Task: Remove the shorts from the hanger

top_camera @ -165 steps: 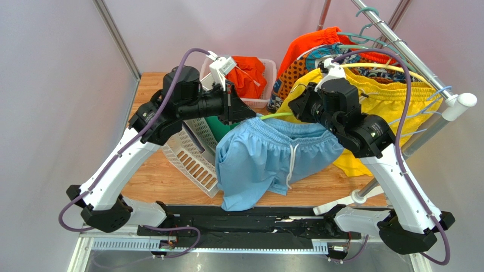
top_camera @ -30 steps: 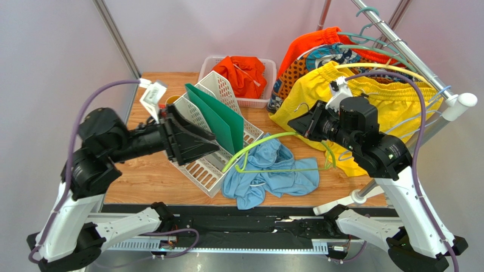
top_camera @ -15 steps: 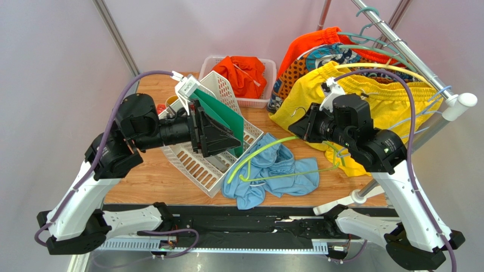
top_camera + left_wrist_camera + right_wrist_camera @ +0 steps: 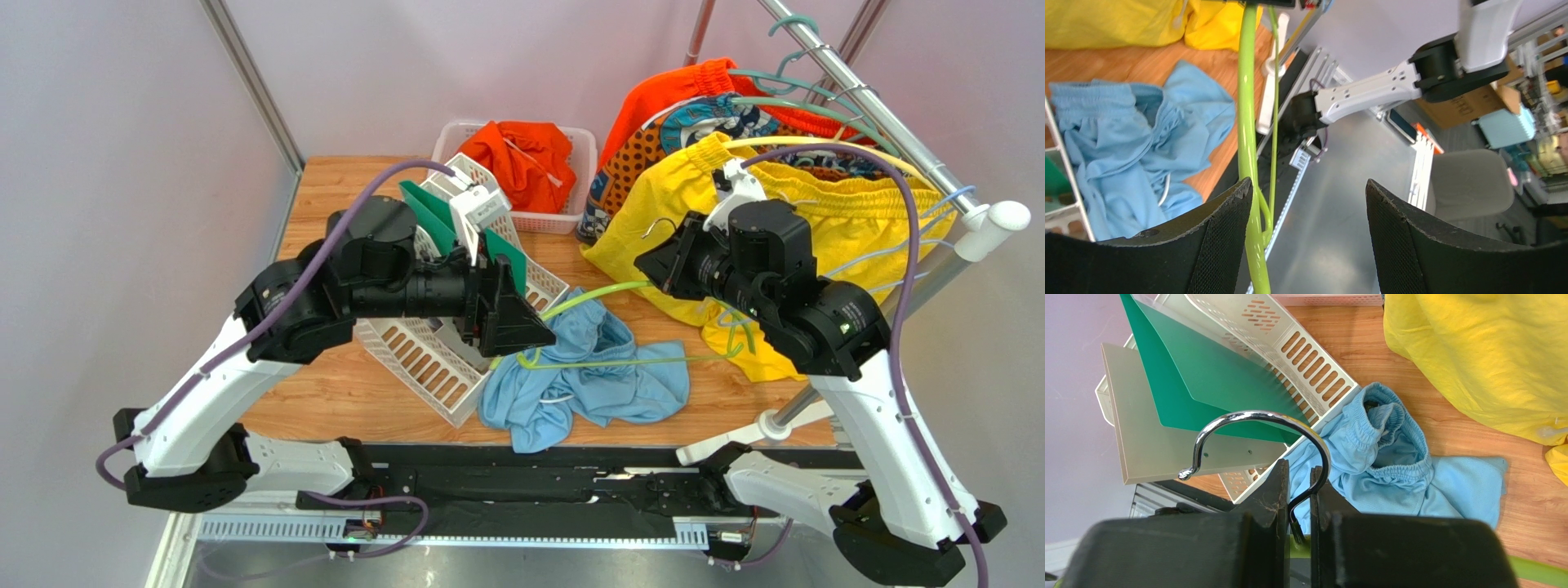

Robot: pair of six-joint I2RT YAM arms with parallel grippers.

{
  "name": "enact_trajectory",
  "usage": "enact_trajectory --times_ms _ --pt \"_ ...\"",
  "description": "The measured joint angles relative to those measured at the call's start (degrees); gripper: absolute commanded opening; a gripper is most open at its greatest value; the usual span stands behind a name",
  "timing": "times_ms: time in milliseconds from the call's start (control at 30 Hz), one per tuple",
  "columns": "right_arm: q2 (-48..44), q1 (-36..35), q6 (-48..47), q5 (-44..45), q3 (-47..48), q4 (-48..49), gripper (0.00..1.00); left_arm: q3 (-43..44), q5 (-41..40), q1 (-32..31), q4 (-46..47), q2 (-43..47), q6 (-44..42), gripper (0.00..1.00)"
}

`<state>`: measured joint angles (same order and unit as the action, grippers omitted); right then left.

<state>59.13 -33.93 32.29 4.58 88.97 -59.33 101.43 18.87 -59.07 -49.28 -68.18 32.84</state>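
Note:
The light blue shorts (image 4: 589,374) lie crumpled on the table, off the lime-green hanger (image 4: 589,298), which hovers bare well above them. My right gripper (image 4: 650,263) is shut on the hanger's metal hook (image 4: 1254,419); in the right wrist view the hook's stem sits pinched between the fingers of the right gripper (image 4: 1298,468). My left gripper (image 4: 521,331) is open at the hanger's left end. In its wrist view the hanger's green bar (image 4: 1247,110) runs inside the left gripper (image 4: 1308,184), close against one finger. The orange shorts (image 4: 528,159) lie in the basket (image 4: 448,135) at the back.
A white file rack (image 4: 429,355) holding a green folder (image 4: 423,208) lies tilted under my left arm, touching the blue shorts. At the right a clothes rail (image 4: 859,98) carries yellow shorts (image 4: 810,208), a patterned pair (image 4: 638,147) and teal hangers.
The blue shorts, which hung on the hanger several seconds ago, now lie on the table. Over the last second my left arm swung right, from the table's left side to the hanger's left end.

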Motion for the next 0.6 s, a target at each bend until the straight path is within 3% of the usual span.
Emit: enact_trajectory --times_ms 300,600 --pt "-1.40 0.00 1.14 1.79 0.07 0.55 0.00 -0.04 -5.49 -1.29 -6.88 0.39 -2.12 0.70" --pt "-2.67 0.02 3.87 1.92 -1.22 1.73 0.00 -5.14 -5.25 -1.33 -6.97 4.72 -1.29 0.57"
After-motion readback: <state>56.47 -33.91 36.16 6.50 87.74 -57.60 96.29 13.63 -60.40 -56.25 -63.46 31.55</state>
